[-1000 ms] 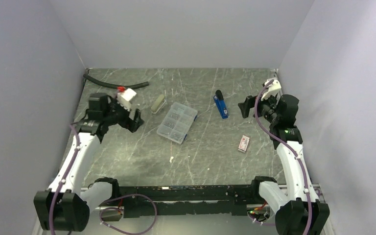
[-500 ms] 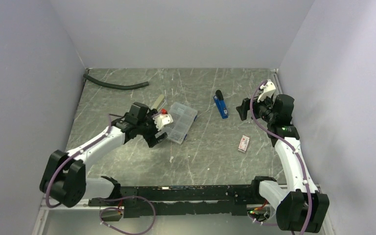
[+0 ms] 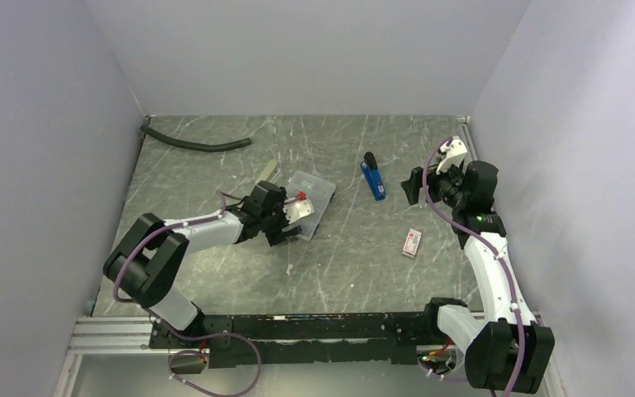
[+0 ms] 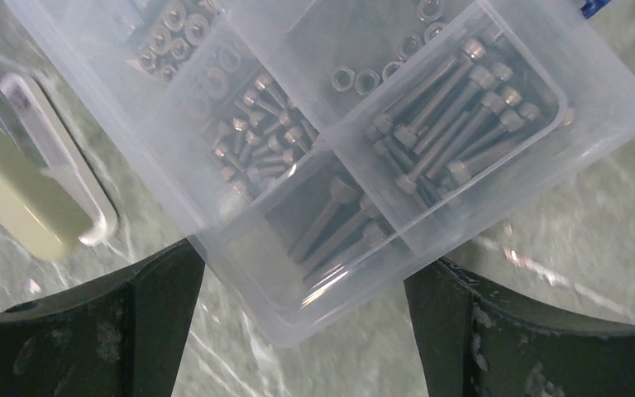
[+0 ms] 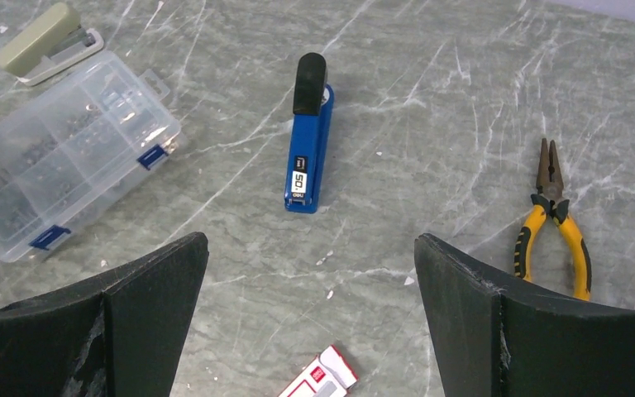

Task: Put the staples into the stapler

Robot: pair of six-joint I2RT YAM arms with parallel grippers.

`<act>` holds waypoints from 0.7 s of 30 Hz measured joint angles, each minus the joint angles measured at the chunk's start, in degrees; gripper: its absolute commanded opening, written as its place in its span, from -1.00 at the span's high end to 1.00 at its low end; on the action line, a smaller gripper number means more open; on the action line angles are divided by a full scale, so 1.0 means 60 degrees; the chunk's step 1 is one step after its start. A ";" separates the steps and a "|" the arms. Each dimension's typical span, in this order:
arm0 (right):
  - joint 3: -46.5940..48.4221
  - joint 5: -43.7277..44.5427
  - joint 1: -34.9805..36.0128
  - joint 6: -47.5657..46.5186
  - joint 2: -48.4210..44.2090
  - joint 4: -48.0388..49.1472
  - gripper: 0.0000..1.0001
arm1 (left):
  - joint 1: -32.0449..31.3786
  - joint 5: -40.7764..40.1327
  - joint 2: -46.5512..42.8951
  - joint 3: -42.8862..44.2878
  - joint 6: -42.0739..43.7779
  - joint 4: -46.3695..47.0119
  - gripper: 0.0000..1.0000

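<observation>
- My left gripper (image 4: 302, 277) stands wide, with one finger on each side of the lower corner of the clear plastic compartment case (image 4: 364, 124) of screws. Nothing is held.
- My right gripper (image 5: 310, 248) is wide too, hovering empty.
- The small white staple box with a red end (image 5: 321, 380) lies at the bottom centre of the right wrist view. The blue stapler with a black tip (image 5: 307, 141) sits above it, apart.

Blue stapler (image 5: 307, 141) lies flat, white staples box (image 5: 318, 382) nearby.
</observation>
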 measured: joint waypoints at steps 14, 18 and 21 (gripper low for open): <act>-0.0102 0.0004 -0.0251 -0.0051 -0.0066 0.0011 -0.99 | -0.0280 -0.0933 0.3399 0.3748 -0.1599 0.0273 -0.82; -0.0102 0.0029 -0.0259 -0.0127 -0.0066 0.0011 -0.99 | -0.0200 -0.1045 0.4313 0.5122 -0.2277 -0.0233 -0.81; -0.0138 0.0058 -0.0259 -0.0182 -0.0066 0.0040 -0.99 | -0.0011 -0.1086 0.4991 0.6244 -0.2900 -0.0827 -0.84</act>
